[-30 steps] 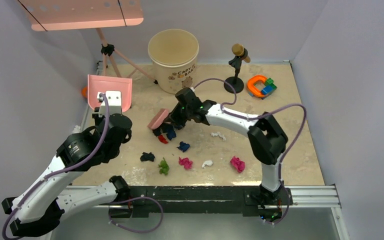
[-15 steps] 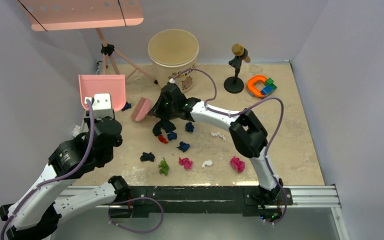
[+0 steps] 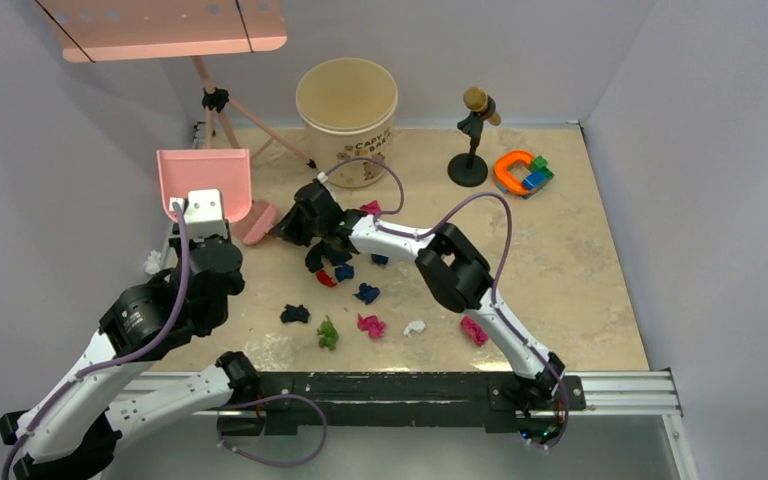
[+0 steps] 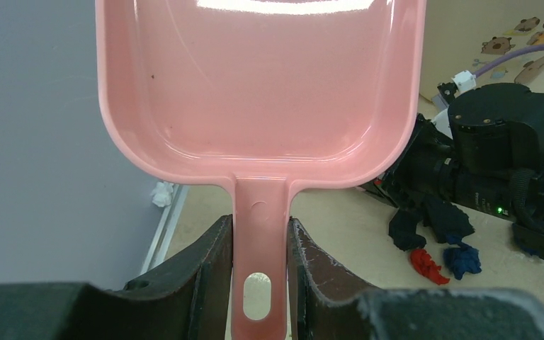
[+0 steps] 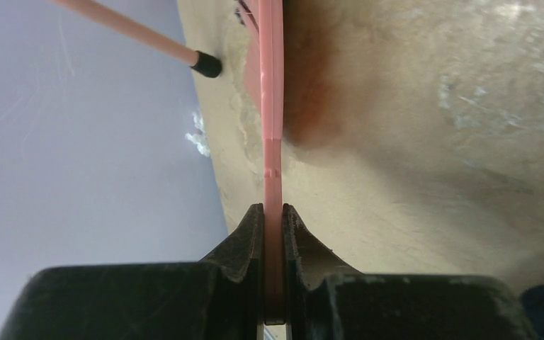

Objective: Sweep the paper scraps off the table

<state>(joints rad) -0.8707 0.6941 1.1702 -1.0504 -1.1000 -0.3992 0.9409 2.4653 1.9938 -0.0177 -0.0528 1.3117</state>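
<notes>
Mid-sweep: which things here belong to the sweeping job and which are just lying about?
Job: paper scraps, pink dustpan in the left gripper, pink brush in the right gripper, table.
Lying about: cream printed bucket (maybe a dump spot), toy microphone on its stand, toy blocks, pink stand on a tripod.

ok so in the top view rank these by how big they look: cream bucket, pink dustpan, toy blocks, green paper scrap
1. cream bucket
2. pink dustpan, close behind; it is held up and may sit nearer the camera, so this pair is unsure
3. toy blocks
4. green paper scrap
</notes>
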